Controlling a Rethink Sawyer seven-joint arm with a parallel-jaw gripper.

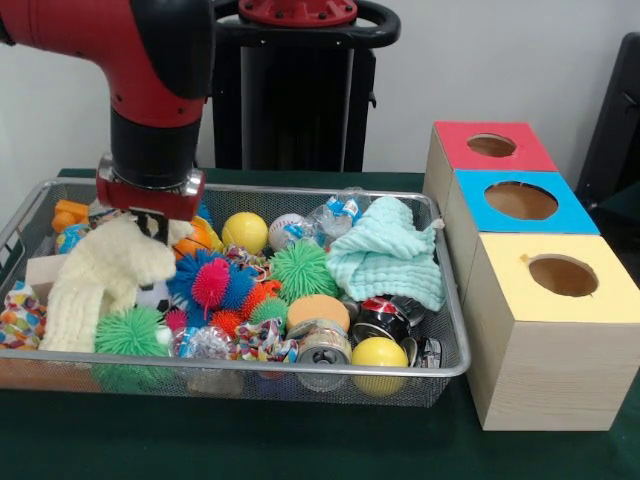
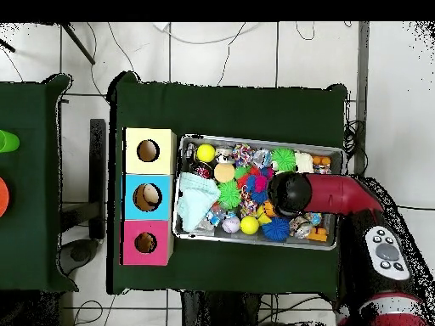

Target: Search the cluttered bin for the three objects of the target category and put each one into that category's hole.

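The arm is down over the bin (image 1: 452,372), and the pincer (image 1: 152,228) is buried against a cream knitted cloth (image 1: 95,285) — whether it is clenched or released, I cannot tell. The wire bin sits mid-tabletop, packed with spiky balls, cans and a mint cloth (image 1: 388,262). The hole (image 1: 491,146) in the red-faced box (image 1: 490,148) waits beside the bin, at the row's robot-side end.

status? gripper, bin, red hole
Gripper low over bin's end farthest from the boxes, on cream cloth; grip unclear. Red box hole open, nothing at it. Bin packed: spiky balls, cans, mint cloth.
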